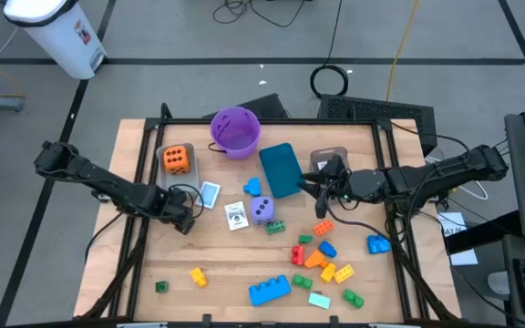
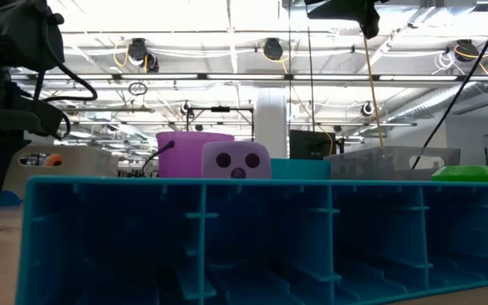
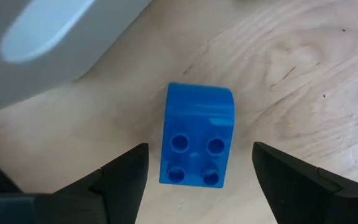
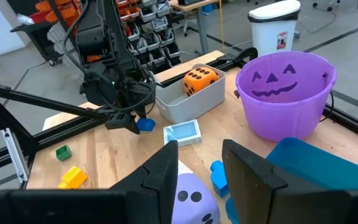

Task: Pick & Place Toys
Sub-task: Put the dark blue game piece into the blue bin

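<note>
Table (image 1: 144, 273): purple bucket (image 1: 235, 130); grey bin (image 1: 176, 162) holding orange die (image 1: 178, 158); teal bin (image 1: 281, 169); purple die (image 1: 262, 210); two cards (image 1: 210, 193); scattered bricks (image 1: 322, 258). Left gripper (image 1: 186, 222) beside cards; right gripper (image 1: 306, 186) at teal bin.

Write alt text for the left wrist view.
A small blue brick with four studs lies on the wooden table between the left claw's open fingers, untouched. A pale grey bin wall fills one corner.

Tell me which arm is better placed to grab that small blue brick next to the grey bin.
Left. The left gripper hangs right over the blue brick, its open fingers either side of it. The right gripper waits across the table by the teal bin.
</note>
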`<state>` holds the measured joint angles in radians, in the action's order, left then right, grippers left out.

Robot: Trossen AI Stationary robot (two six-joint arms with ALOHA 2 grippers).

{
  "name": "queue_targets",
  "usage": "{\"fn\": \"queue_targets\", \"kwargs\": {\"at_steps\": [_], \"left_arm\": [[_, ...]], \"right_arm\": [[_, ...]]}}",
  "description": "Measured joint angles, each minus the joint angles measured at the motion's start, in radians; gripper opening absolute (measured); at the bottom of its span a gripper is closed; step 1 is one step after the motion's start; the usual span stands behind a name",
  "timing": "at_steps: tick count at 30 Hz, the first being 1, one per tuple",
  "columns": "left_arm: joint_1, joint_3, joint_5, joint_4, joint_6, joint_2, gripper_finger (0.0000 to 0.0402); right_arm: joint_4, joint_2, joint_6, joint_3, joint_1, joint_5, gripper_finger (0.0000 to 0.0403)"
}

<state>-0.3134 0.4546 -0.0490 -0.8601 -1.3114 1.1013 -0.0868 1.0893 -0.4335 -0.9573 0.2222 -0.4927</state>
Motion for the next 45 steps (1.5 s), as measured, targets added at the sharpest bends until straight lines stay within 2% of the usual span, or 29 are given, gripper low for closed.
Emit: {"fn": "queue_targets", "kwargs": {"at_steps": [6,12,25,31,35,38,45], "left_arm": [[0.0,-0.026,0.031,0.083,0.023,-0.002,0.0294],[0.0,-0.031,0.032,0.096,0.016,-0.002,0.0287],[0.0,-0.02,0.035,0.101,-0.038,-0.002,0.0153],[0.0,0.035,0.031,0.26,0.022,-0.008,0.0157],[-0.001,0.079,-0.034,0.425,0.049,-0.009,0.0172],[0.0,0.121,-0.083,0.522,0.111,-0.008,0.0161],[0.0,0.248,-0.201,0.784,0.314,-0.009,0.0151]], "right_arm": [[0.0,0.0,0.0,0.0,0.0,0.0,0.0118],[0.0,0.0,0.0,0.0,0.0,0.0,0.0118],[0.001,0.0,-0.034,0.0,0.0,-0.001,0.0118],[0.011,0.0,-0.034,0.0,0.0,-0.002,0.0118],[0.049,0.0,-0.034,0.001,0.0,0.0,0.0118],[0.145,0.0,-0.026,0.001,0.0,0.004,0.0118],[0.428,0.0,0.035,0.001,0.0,0.178,0.0118]]}}
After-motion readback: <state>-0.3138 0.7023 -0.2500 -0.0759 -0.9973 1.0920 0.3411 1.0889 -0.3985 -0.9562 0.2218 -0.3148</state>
